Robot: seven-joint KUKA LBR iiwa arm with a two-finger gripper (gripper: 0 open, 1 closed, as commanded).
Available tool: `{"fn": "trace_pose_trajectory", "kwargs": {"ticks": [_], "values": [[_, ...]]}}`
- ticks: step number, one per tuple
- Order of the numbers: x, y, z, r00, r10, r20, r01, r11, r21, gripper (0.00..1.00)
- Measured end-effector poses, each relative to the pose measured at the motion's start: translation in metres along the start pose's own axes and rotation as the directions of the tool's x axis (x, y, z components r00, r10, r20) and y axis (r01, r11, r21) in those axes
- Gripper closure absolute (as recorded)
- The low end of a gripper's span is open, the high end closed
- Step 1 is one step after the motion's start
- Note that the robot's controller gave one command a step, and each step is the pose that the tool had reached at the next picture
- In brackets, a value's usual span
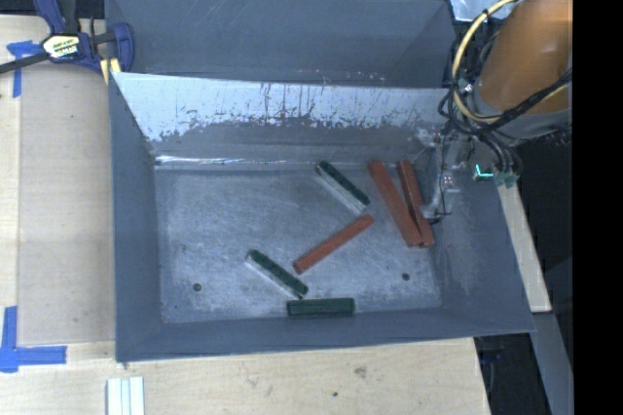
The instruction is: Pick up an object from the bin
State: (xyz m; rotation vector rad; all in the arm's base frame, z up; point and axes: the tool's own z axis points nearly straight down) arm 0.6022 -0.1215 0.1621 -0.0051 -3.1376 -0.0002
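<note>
Camera view.

1. Bin. The grey metal bin [131,238] has sloped walls and a flat floor. Six short bars lie loose on the floor. None is stacked on another.

2. Arm. The arm [521,53] enters from the right, above the right wall of the bin. Its wrist carries an orange cover [531,38], with cables [472,62] looped round its left side.

3. Tool. The tool [443,199] hangs below the wrist at the right end of the floor, close to the right wall. Whether it is wide or narrow cannot be told. No bar is seen held in it.

4. Nearest thing. The right red-brown bar [414,204] lies just to the left of the tool, flat on the floor. It runs from upper left to lower right, and its lower end reaches below the tool's tip. Whether the tool touches this bar cannot be told.

5. Neighbouring bars.
- The left red-brown bar [387,194] lies just beside the first, on the side away from the tool and nearly parallel to it. The two draw together at their lower ends.
- A dark green bar [343,182] lies further left, near the back of the floor, slanted the same way.
- A third red-brown bar [333,244] lies near the middle of the floor, slanted from lower left to upper right. Its upper end points towards the pair beside the tool.

6. Remaining bars. A second dark green bar [277,272] lies left of centre towards the front. A third dark green bar [319,307] lies level against the front wall. Both are well apart from the tool.
</note>
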Motion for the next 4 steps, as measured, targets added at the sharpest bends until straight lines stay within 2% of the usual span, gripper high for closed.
{"fn": "trace_pose_trajectory", "kwargs": {"ticks": [1,2,3,4], "values": [[0.03,0.057,0.092,0.983,-0.183,0.007,0.183,0.983,0.001,0.0],[0.026,0.139,0.092,0.856,-0.518,0.009,0.518,0.856,0.004,0.0],[0.026,0.139,0.091,0.855,-0.519,0.011,0.519,0.855,0.004,1.0],[0.032,0.141,-0.066,0.816,-0.577,0.014,0.577,0.817,0.009,1.0]]}}
